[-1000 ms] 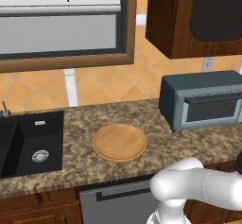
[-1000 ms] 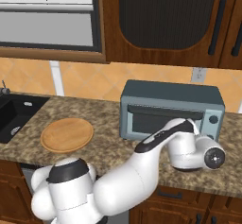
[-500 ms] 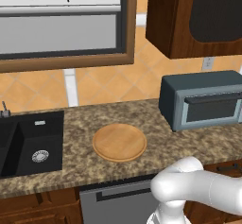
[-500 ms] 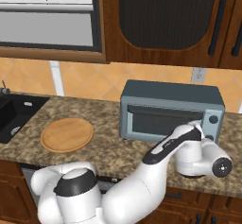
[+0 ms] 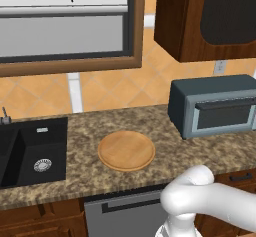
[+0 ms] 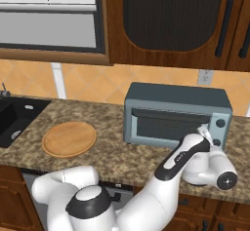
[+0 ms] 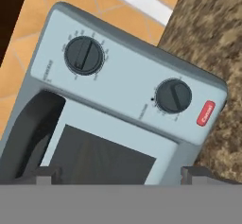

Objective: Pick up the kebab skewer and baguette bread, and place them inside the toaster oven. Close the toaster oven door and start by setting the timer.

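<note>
The toaster oven (image 5: 215, 106) (image 6: 176, 113) stands at the right of the counter, and its door (image 6: 163, 125) (image 5: 222, 117) is up against the box. My gripper (image 6: 205, 133) sits at the oven's right-hand control panel. In the hand view, rolled sideways, the gripper (image 7: 120, 176) is open, with the panel's two dark knobs (image 7: 83, 54) (image 7: 173, 95) and a red brand label just ahead. The dark door glass (image 7: 101, 161) lies between the fingertips (image 7: 47, 173). Nothing is held. The kebab skewer and baguette bread are out of view.
A round wooden plate (image 5: 126, 150) (image 6: 69, 138) lies bare mid-counter. A black sink (image 5: 30, 151) (image 6: 14, 120) is at the left. Dark wood cabinets (image 6: 171, 20) hang above the oven. A wall outlet (image 6: 204, 77) is behind it.
The wrist has dropped a little lower and to the right in the right base view, and the elbow has shifted. The hand stays at the oven's panel, jaws still open.
</note>
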